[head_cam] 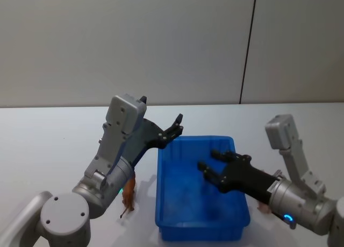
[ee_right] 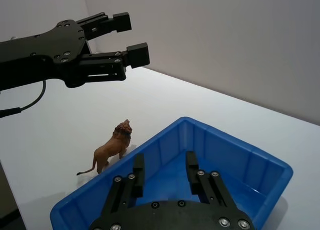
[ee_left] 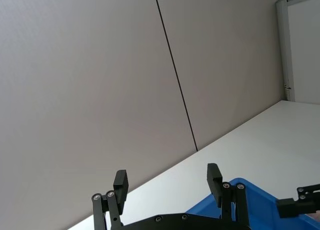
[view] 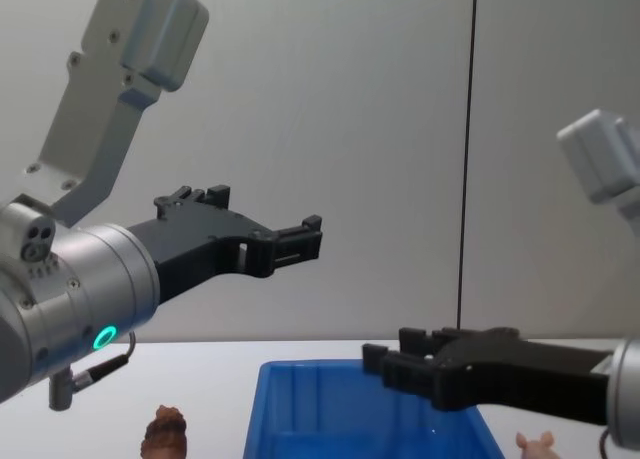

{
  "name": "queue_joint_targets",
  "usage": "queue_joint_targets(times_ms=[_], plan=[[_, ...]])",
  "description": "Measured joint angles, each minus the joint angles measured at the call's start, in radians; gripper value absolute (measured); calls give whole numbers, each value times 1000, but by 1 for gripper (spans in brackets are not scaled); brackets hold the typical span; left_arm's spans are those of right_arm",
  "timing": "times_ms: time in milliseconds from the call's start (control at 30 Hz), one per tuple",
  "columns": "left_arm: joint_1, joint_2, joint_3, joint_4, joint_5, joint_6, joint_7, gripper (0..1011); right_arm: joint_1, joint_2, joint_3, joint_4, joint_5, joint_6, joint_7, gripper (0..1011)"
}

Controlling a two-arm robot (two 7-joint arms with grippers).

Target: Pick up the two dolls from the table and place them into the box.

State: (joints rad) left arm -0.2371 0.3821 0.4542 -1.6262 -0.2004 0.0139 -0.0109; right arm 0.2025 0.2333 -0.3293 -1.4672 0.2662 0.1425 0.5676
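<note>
Both pincers spread, empty: left gripper (head_cam: 179, 124), right gripper (head_cam: 208, 160) | reddish-brown lion doll (ee_right: 112, 150) upright, lengthwise along blue plastic box (head_cam: 158, 198), head away from robot

Bright, even light, soft shadows beside the box (head_cam: 199, 233)

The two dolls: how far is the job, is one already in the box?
Nothing done yet: the box holds no doll. Nothing in hand: the left gripper and right gripper hang open above it. Left: the reddish-brown doll stands on the table left of the box, the pink doll right of it.
</note>
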Motion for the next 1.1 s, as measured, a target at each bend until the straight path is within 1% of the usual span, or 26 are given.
queue_joint_targets(times_ms=[33, 67, 100, 167, 233, 267, 300, 367, 400, 433, 467, 500, 567, 633, 833, 1100], plan=[[0, 0, 0, 0, 0, 0, 0, 1001, 1, -2, -2, 4, 0, 0, 1, 497], [0, 0, 0, 0, 0, 0, 0, 1001, 2, -4, -4, 7, -1, 0, 1, 497], [0, 0, 0, 0, 0, 0, 0, 1001, 3, -6, -7, 11, -1, 0, 2, 565], [0, 0, 0, 0, 0, 0, 0, 1001, 5, -8, -8, 15, -1, -1, 2, 605], [0, 0, 0, 0, 0, 0, 0, 1001, 6, -10, -11, 18, -1, -5, 2, 684], [0, 0, 0, 0, 0, 0, 0, 1001, 6, -11, -11, 19, -1, -7, 2, 697], [0, 0, 0, 0, 0, 0, 0, 1001, 6, -11, -11, 19, -1, -7, 2, 744], [0, 0, 0, 0, 0, 0, 0, 1001, 6, -10, -12, 20, 1, -12, -2, 800], [0, 0, 0, 0, 0, 0, 0, 1001, 6, -10, -12, 20, 2, -14, -4, 855], [0, 0, 0, 0, 0, 0, 0, 1001, 6, -10, -11, 20, 3, -15, -6, 855], [0, 0, 0, 0, 0, 0, 0, 1001, 4, -8, -11, 18, 6, -18, -13, 891], [0, 0, 0, 0, 0, 0, 0, 1001, 3, -7, -10, 16, 7, -19, -16, 903], [0, 0, 0, 0, 0, 0, 0, 1001, -1, -2, -7, 10, 12, -22, -27, 983], [0, 0, 0, 0, 0, 0, 0, 1001, -7, 3, -3, 4, 18, -24, -40, 1001], [0, 0, 0, 0, 0, 0, 0, 1001, -29, 24, 11, -19, 35, -26, -79, 1001], [0, 0, 0, 0, 0, 0, 0, 1001, -82, 73, 38, -62, 68, -25, -135, 1001]])
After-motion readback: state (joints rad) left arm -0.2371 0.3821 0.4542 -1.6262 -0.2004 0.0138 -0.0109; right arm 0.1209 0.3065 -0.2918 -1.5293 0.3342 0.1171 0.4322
